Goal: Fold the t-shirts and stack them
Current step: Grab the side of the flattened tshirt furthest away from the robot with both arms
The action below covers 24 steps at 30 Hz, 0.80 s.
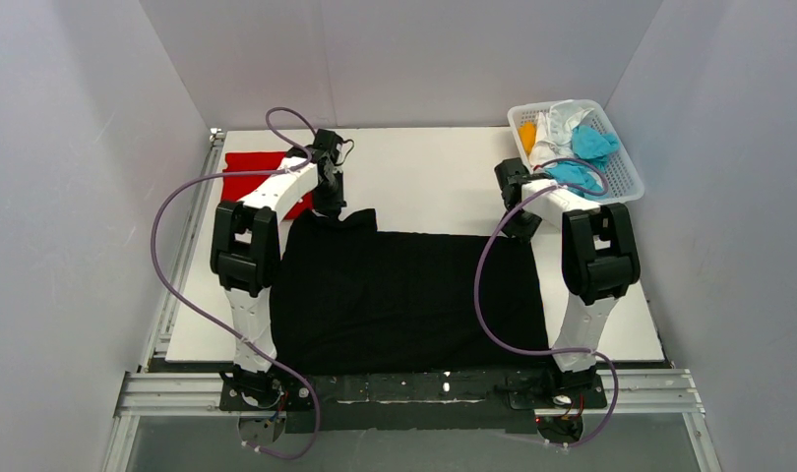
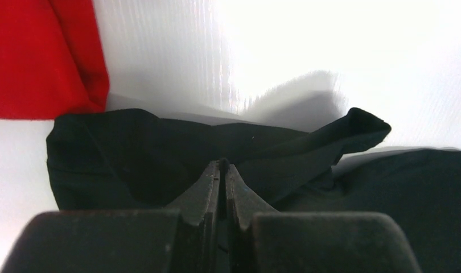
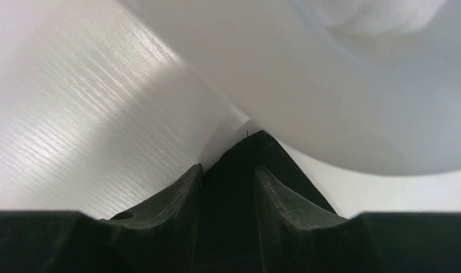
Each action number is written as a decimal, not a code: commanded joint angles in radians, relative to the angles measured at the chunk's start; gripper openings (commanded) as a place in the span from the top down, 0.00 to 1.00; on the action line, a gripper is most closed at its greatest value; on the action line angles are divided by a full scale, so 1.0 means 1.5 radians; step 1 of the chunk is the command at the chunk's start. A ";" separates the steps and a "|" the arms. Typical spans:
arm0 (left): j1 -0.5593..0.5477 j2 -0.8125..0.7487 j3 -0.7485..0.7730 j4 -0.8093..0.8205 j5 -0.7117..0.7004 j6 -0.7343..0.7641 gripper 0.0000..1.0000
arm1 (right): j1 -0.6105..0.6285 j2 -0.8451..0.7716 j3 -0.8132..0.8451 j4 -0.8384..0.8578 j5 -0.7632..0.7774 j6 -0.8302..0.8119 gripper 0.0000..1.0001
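Left wrist: left gripper (image 2: 223,166) clamps an edge of the limp black t-shirt (image 2: 131,153), while right gripper (image 3: 228,170) gapes astride its corner.

Plain pale grey walls (image 1: 404,59) on three sides, white tabletop (image 1: 424,177) — glossy, brightly lit, aluminium rail (image 1: 650,380) along near edge

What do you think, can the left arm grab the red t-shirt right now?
Probably not yet. The left pincer is shut on a corner of the black t-shirt. The red t-shirt lies right beside it on the table, nothing between, so after letting go it likely could.
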 commanded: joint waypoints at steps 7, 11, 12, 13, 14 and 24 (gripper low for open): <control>0.001 -0.090 -0.075 -0.017 0.017 0.007 1.00 | 0.003 -0.050 -0.074 0.074 -0.030 0.025 0.80; 0.001 -0.087 -0.056 -0.025 0.027 0.013 1.00 | 0.004 -0.067 -0.057 0.078 -0.013 0.016 0.99; 0.001 -0.089 -0.053 -0.026 0.030 0.013 1.00 | 0.004 -0.077 -0.058 0.085 -0.015 0.012 0.99; 0.000 -0.092 -0.053 -0.027 0.035 0.012 1.00 | 0.004 -0.092 -0.062 0.096 -0.017 0.006 0.99; 0.001 -0.098 -0.054 -0.028 0.038 0.010 1.00 | 0.005 -0.104 -0.067 0.105 -0.023 0.002 0.99; -0.006 -0.230 -0.176 -0.038 0.025 -0.021 1.00 | 0.032 -0.208 -0.128 0.117 -0.043 -0.036 0.99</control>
